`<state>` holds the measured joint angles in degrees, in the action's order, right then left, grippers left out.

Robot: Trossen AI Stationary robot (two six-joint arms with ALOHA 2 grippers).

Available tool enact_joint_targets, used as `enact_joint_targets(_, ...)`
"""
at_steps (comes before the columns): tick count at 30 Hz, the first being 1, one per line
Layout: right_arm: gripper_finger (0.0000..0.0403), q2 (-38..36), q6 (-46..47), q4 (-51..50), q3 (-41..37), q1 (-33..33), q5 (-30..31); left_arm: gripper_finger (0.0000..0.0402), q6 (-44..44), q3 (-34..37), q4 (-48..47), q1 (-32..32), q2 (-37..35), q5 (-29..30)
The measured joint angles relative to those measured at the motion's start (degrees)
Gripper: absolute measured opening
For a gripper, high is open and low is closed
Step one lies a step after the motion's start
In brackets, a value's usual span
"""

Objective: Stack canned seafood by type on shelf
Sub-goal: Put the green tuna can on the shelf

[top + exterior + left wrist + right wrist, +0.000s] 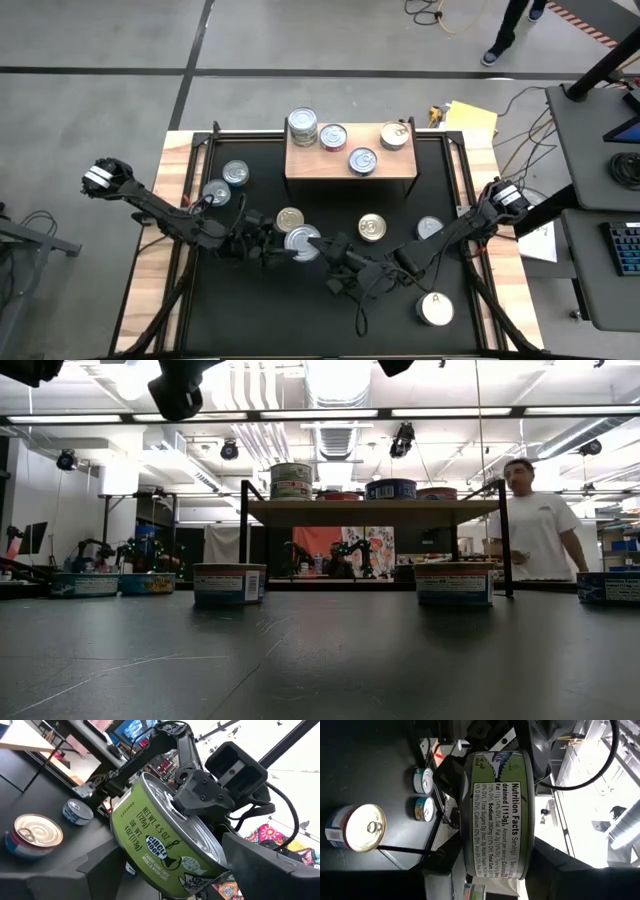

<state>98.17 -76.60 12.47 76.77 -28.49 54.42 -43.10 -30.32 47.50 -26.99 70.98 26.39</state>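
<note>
A green-labelled seafood can point(300, 241) with a silver top is held up in the air over the middle of the black table, between my two grippers. My right gripper point(322, 248) reaches in from the right and is shut on it. My left gripper point(278, 244) comes from the left and is open. In the left wrist view its fingers point(260, 862) stand off both flat faces of the can point(160, 845). The wooden shelf point(392, 168) at the far side carries a stack of cans point(303, 125) and three single cans. My right gripper pinches the can between its two fingers, one on the silver top face point(192, 822) and the other on the bottom face, which the can hides. The fingers point(445, 862) come in roughly level from the table's right. The can is lifted clear and tilted.
Loose cans stand on the table: two at the left point(226, 183), a gold-topped one point(289, 219) just behind the grippers, another gold one point(372, 228), a silver one point(430, 228) and a white-topped one point(435, 310) near the front right. A person point(535, 525) stands beyond the table.
</note>
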Motion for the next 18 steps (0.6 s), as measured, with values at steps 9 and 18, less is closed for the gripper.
enact_joint_targets(9,0.0134,-0.65,0.51,-0.21,-0.03,1.30,2.35,0.0303,-0.77,-0.02,-1.16,3.07,-0.64,-1.93)
enact_joint_targets(18,0.0134,-0.94,1.03,-0.19,-0.93,2.62,2.93,0.0302,-4.43,0.08,-1.96,4.42,-0.94,-3.62)
